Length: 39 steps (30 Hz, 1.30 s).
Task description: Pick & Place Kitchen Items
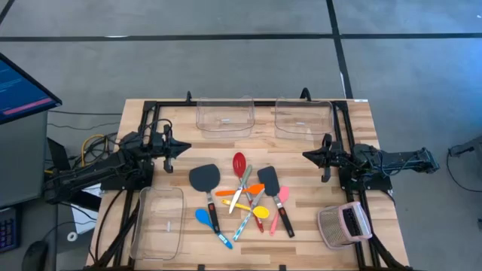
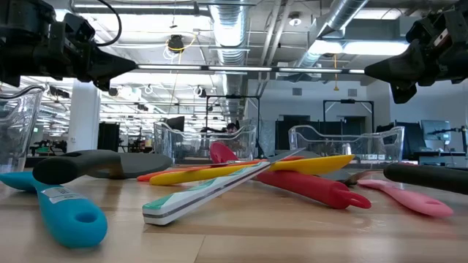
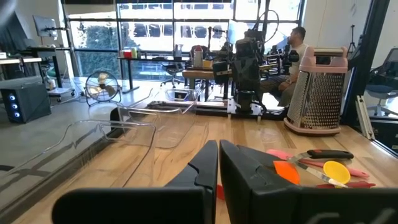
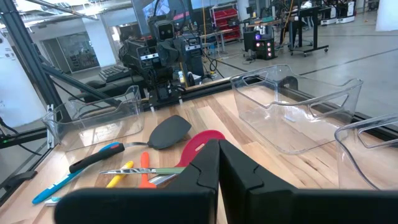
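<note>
Utensils [image 1: 242, 197] lie untouched mid-table; left tool [image 1: 183, 147] and right tool [image 1: 308, 155] hover closed, empty.

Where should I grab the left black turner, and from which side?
Take the left black turner by its handle, about midway, coming straight down with the left gripper, fingers across the handle. The wide blade lies flat on the table with nothing to pinch, and the handle's far end sits close to the blue spatula, so the bare upper stretch looks safest.
</note>
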### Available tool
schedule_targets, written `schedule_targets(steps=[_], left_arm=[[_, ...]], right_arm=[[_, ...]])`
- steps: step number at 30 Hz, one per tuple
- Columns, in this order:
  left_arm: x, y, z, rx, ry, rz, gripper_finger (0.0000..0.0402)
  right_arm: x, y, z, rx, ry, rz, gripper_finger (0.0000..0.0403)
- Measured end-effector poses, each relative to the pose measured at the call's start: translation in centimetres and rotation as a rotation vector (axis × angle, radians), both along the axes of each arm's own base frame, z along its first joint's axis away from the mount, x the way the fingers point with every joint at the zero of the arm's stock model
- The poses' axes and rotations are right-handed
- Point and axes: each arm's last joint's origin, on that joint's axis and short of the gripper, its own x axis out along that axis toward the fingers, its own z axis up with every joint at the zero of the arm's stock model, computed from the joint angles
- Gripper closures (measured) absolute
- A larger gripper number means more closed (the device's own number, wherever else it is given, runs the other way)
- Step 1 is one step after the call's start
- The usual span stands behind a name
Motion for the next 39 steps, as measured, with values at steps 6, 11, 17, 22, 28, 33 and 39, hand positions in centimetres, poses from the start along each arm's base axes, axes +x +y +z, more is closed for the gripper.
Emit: schedule_targets(steps=[6,11,17,22,28,33,39], left_arm=[[0.0,-0.01,0.01,0.001,-0.001,-0.004,0.0394],[0.0,-0.01,0.04,0.005,-0.004,-0.003,0.0394],[0.0,-0.01,0.09,0.008,-0.009,-0.003,0.0394],[-0.01,-0.01,0.15,0.009,-0.015,-0.002,0.0394],[-0.01,0.0,0.18,0.009,-0.017,0.002,0.0394],[-0.02,0.0,0.23,0.002,-0.024,0.001,0.0394],[-0.02,-0.01,0.31,-0.042,-0.04,-0.003,0.0394]], right_arm=[[0.0,0.0,0.0,0.0,0.0,0.0,0.0403],[0.0,0.0,0.0,0.0,0.0,0.0,0.0403],[0.0,0.0,0.0,0.0,0.0,0.0,0.0403],[0.0,0.0,0.0,0.005,-0.001,0.0,0.0403],[0.0,0.0,0.01,0.006,-0.003,0.0,0.0403],[0.01,0.0,0.27,0.011,-0.03,0.0,0.0403],[0.0,0.0,0.47,0.013,-0.05,0.0,0.0403]])
